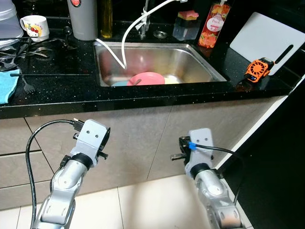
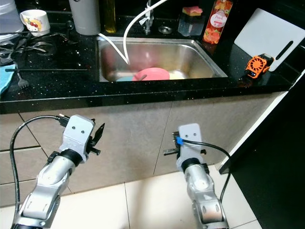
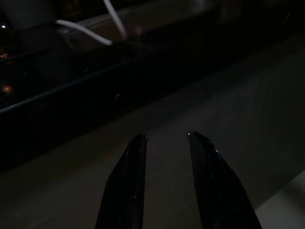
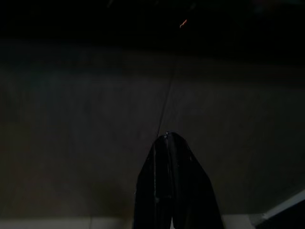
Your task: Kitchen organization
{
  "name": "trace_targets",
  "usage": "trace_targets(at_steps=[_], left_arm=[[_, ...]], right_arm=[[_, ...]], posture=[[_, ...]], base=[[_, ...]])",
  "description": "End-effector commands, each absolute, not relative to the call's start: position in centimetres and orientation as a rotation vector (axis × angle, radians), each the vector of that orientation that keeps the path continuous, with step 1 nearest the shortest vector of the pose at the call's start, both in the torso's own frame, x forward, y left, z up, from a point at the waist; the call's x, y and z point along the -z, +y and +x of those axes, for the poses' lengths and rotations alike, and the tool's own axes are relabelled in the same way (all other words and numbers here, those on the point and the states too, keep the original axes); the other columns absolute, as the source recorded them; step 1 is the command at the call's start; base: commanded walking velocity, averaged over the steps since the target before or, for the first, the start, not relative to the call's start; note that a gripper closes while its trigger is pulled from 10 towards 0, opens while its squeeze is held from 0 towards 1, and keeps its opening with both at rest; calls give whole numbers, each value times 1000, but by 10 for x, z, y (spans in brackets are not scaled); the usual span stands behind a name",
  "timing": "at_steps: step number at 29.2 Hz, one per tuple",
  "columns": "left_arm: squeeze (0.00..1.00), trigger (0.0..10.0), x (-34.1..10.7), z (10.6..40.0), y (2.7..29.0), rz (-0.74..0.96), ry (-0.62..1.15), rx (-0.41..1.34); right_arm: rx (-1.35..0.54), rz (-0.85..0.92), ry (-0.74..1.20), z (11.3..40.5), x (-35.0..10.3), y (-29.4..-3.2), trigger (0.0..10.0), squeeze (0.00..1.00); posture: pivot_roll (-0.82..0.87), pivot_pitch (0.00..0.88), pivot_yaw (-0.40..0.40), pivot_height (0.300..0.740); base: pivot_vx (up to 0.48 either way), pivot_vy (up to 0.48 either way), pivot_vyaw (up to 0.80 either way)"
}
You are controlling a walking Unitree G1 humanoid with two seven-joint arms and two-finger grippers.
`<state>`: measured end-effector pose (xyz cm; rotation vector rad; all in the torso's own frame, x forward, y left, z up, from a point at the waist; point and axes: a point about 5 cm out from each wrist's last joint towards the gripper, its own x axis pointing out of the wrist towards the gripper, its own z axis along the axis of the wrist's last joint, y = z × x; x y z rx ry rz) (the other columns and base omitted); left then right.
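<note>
Standing at the cabinet front, both arms low, nothing held. Left gripper fingers apart, empty; up and left of it on the counter: mug, fork, blue cloth. Up and between both grippers: sink with pink bowl under white hose. Right gripper fingers pressed together, empty; soap bottle and orange gadget up and right. Likely next: raise an arm clear of counter edge, avoid hose, approach bowl from above.
</note>
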<state>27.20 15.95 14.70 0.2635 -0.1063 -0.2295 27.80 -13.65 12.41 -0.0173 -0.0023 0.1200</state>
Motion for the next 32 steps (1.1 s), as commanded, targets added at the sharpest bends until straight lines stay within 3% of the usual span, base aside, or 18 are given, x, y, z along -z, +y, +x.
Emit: trace_targets(at_steps=[1,6,13,17,23,32], left_arm=[[0,10000,-151,270,153,209,-101,241],[0,10000,-172,271,146,236,-185,236],[0,10000,-200,283,146,66,-193,175],[0,10000,-213,290,154,152,-273,55],[0,10000,-226,291,147,271,-354,90],[0,10000,-233,292,142,293,-393,92]], right_arm=[[-88,24,-38,280,-137,-142,10000,0],[-66,51,-143,281,-160,-141,10000,0],[-55,56,-291,283,-193,-135,10000,0],[-31,111,-303,286,-199,-136,10000,0],[-29,119,-322,289,-203,-133,10000,0],[-21,116,-358,292,-212,-132,10000,0]], posture=[[162,56,-110,740],[164,58,-111,740],[168,49,-104,740],[175,39,-103,740],[182,27,-99,740],[188,16,-98,740]], base=[[0,0,0],[0,0,0],[0,0,0],[0,0,0],[0,0,0],[0,0,0]])
